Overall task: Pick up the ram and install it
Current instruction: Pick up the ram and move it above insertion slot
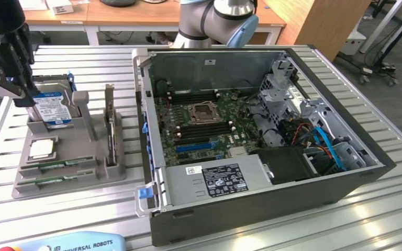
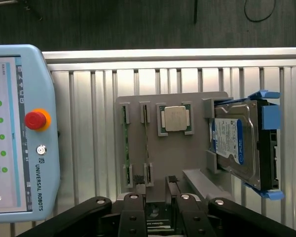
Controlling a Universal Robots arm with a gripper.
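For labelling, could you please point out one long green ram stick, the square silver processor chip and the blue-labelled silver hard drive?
long green ram stick (image 1: pixel 58 167): exterior view, mid-length.
square silver processor chip (image 2: pixel 175 118): wrist view, centre of lid.
blue-labelled silver hard drive (image 2: pixel 229 140): wrist view, on label.

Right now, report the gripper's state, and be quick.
Gripper: open, holding nothing. The ram lies in its slot in the grey tray.
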